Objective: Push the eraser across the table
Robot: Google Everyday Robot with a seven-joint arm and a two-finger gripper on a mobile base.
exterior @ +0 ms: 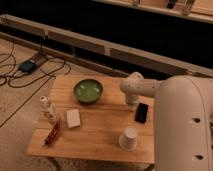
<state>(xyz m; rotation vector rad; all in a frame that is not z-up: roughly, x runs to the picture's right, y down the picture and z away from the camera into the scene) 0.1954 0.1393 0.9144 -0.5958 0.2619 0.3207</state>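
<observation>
While my gripper (131, 101) hangs low over the desk (100, 134) near its right edge, just beside the black eraser (141, 113) lying there, I cannot tell whether it is spread.

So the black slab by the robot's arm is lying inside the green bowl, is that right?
Not quite. The black slab, the eraser, is by the robot's arm, but it lies flat on the table, apart from the green bowl. The camera view shows this. The jaws are at the arm's tip, close to the eraser's far end.
</observation>
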